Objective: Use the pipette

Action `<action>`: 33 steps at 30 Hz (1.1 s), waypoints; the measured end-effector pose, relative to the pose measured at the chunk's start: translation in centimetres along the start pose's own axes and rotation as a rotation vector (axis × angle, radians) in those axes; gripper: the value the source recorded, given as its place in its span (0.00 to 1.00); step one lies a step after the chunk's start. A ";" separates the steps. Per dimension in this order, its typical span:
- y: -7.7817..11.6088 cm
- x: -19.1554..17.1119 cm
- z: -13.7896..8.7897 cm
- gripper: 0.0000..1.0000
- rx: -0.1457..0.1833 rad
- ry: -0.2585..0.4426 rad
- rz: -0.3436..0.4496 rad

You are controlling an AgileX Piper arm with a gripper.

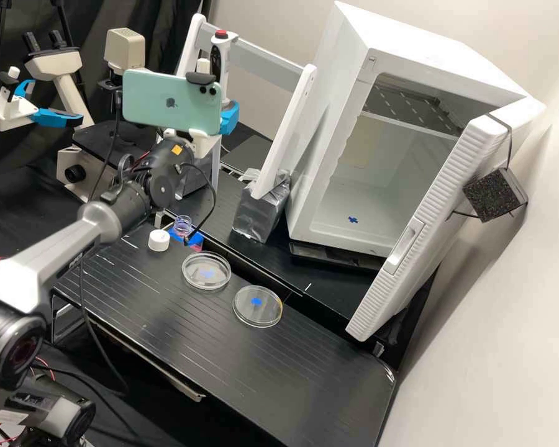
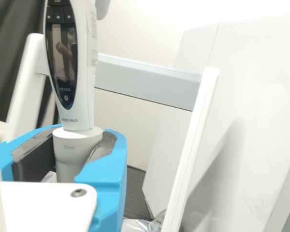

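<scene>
In the high view the gripper (image 1: pixel 230 117) is at the back of the bench, partly behind the green phone. The white pipette (image 1: pixel 222 54), with its red top, stands upright there against the white stand. In the wrist view the gripper (image 2: pixel 78 150) is shut on the collar of the pipette (image 2: pixel 85 63), a dark pad on each side; the pipette's lower end is hidden. An uncapped bottle (image 1: pixel 182 225) sits in a blue holder, its white cap (image 1: pixel 158 240) beside it. Two clear dishes, one dish (image 1: pixel 207 282) nearer the bottle, another dish (image 1: pixel 257 316) to its right, lie on the bench.
A white stand (image 1: pixel 286 136) with a crossbar rises behind the gripper, its foot in a foil-wrapped block (image 1: pixel 259 211). An open white incubator (image 1: pixel 335 124) is on the right, its door (image 1: pixel 438 230) swung outward. A microscope (image 1: pixel 74 149) stands at the back left.
</scene>
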 end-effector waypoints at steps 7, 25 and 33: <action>1.4 3.0 -1.2 0.00 0.008 -0.046 -0.004; 1.4 7.6 -3.9 0.00 0.014 -0.090 -0.121; 1.9 8.9 -3.8 0.00 0.043 -0.105 -0.123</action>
